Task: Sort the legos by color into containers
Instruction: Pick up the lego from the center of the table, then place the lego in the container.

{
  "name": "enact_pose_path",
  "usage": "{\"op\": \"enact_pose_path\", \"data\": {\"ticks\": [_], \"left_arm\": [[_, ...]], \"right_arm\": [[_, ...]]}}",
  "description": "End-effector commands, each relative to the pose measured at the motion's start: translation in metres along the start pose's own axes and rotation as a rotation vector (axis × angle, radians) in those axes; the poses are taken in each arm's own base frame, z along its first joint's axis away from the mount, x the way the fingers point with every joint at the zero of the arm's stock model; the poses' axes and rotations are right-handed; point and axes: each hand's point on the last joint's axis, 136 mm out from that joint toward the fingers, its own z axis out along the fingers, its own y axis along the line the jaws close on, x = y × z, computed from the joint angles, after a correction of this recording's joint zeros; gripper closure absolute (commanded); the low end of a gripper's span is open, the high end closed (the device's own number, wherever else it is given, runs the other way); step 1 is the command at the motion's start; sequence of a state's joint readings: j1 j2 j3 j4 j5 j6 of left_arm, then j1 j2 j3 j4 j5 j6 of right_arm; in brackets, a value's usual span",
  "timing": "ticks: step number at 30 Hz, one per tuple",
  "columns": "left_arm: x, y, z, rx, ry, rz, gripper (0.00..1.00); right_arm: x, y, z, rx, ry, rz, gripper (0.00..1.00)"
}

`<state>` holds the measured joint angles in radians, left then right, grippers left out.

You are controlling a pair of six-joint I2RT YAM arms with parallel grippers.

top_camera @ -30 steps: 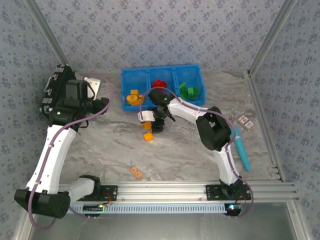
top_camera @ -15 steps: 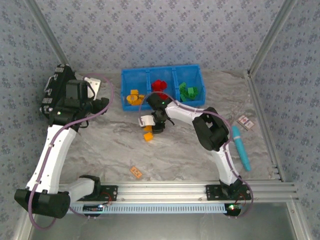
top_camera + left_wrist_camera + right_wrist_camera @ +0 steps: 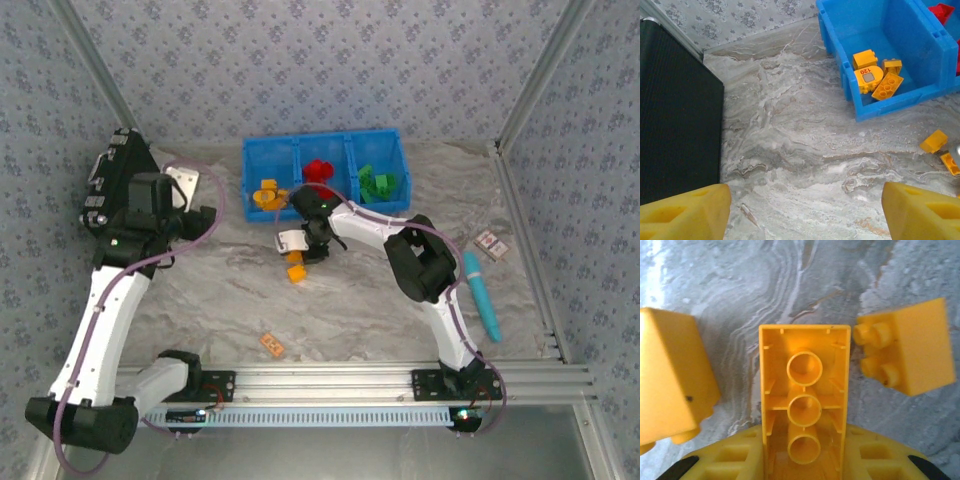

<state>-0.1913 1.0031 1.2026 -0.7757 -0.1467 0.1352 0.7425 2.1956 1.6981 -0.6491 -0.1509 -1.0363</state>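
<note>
Right hand (image 3: 802, 460) is pinching a yellow brick (image 3: 804, 390), hollow side facing the wrist camera, over the desk (image 3: 765, 280). A loose brick (image 3: 670, 380) is lying to one side of it and a second brick (image 3: 907, 352) just beside it on the other. Left hand (image 3: 802, 215) is hanging spread wide, gripping nothing, near the bin (image 3: 840, 60). From above, the bin is holding yellow bricks (image 3: 267, 193) left, red bricks (image 3: 318, 170) middle, green bricks (image 3: 378, 183) right.

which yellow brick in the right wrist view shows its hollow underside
The long middle brick: three round tubes inside its open shell. The left brick shows closed faces, the right brick its studs.
</note>
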Motion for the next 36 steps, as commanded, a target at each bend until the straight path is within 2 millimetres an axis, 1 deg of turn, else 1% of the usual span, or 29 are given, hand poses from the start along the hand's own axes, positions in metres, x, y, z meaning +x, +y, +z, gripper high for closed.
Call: {"op": "enact_pose_path", "data": {"ticks": [1, 3, 5, 6, 8, 10, 12, 15, 18, 21, 24, 27, 29, 31, 33, 34, 36], "left_arm": [[0.01, 0.001, -0.005, -0.004, -0.02, 0.02, 0.21], [0.023, -0.008, -0.003, 0.034, -0.005, 0.029, 0.22], [0.037, -0.019, -0.002, 0.092, 0.008, 0.041, 0.22], [0.041, -0.027, -0.003, 0.137, 0.012, 0.05, 0.22], [0.042, -0.048, -0.01, 0.262, 0.019, 0.069, 0.23], [0.04, -0.064, -0.016, 0.357, 0.009, 0.073, 0.25], [0.041, -0.073, -0.021, 0.406, -0.003, 0.089, 0.25], [0.045, -0.074, -0.021, 0.404, -0.002, 0.095, 0.25], [0.05, -0.077, -0.022, 0.422, 0.004, 0.088, 0.25], [0.052, -0.086, -0.022, 0.467, -0.001, 0.08, 0.24], [0.051, -0.091, -0.02, 0.485, -0.004, 0.09, 0.24], [0.051, -0.093, -0.023, 0.489, -0.002, 0.107, 0.24], [0.054, -0.094, -0.023, 0.492, 0.002, 0.107, 0.24], [0.062, -0.101, -0.022, 0.524, 0.016, 0.128, 0.24], [0.075, -0.113, -0.02, 0.567, 0.053, 0.188, 0.23], [0.081, -0.116, -0.016, 0.566, 0.077, 0.212, 0.23], [0.091, -0.124, -0.01, 0.577, 0.13, 0.25, 0.23]], "right_arm": [[-0.018, -0.029, -0.025, 0.099, -0.026, 0.019, 0.78], [-0.026, -0.041, -0.037, 0.137, -0.044, 0.032, 0.78], [-0.034, -0.054, -0.048, 0.172, -0.065, 0.039, 0.78], [-0.039, -0.06, -0.053, 0.184, -0.084, 0.043, 0.79], [-0.048, -0.074, -0.06, 0.203, -0.131, 0.054, 0.79], [-0.052, -0.09, -0.064, 0.225, -0.148, 0.07, 0.79], [-0.057, -0.101, -0.065, 0.242, -0.162, 0.076, 0.79], [-0.061, -0.121, -0.064, 0.291, -0.185, 0.108, 0.78], [-0.061, -0.141, -0.054, 0.339, -0.172, 0.147, 0.78], [-0.061, -0.16, -0.045, 0.43, -0.152, 0.178, 0.73], [-0.059, -0.17, -0.035, 0.479, -0.112, 0.195, 0.68], [-0.06, -0.174, -0.034, 0.509, -0.104, 0.213, 0.63], [-0.06, -0.177, -0.035, 0.521, -0.104, 0.222, 0.55], [-0.061, -0.179, -0.039, 0.537, -0.101, 0.223, 0.52], [-0.063, -0.182, -0.045, 0.559, -0.106, 0.223, 0.44], [-0.064, -0.183, -0.048, 0.563, -0.111, 0.223, 0.41], [-0.067, -0.185, -0.055, 0.572, -0.125, 0.222, 0.38]]}}
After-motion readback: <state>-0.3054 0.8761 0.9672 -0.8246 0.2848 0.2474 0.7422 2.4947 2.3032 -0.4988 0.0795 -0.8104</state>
